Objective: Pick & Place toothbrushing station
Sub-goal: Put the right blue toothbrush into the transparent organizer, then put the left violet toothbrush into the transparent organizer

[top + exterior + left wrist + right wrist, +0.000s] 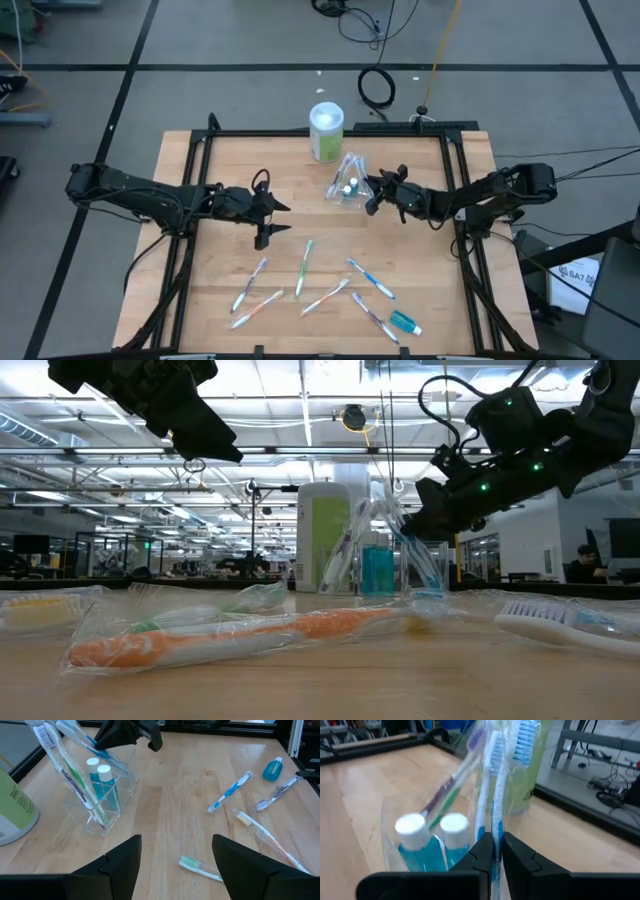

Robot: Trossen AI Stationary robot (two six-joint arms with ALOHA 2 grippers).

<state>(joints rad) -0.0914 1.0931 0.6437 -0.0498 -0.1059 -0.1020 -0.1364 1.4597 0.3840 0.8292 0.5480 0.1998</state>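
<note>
Bright, even overhead strip lighting, faint shadows, glare on wrapped foreground toothbrush (pixel 230 635), blurred close-up right wrist view.

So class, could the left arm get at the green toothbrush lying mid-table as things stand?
Probably yes: the left gripper hangs open just beside the green toothbrush, with nothing lying between them.

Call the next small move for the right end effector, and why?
Probably open and back away. The right end effector is shut on a blue toothbrush that already stands in the clear holder beside two teal tubes. The left end effector hangs open above the table, where other brushes are yet to be picked.
</note>
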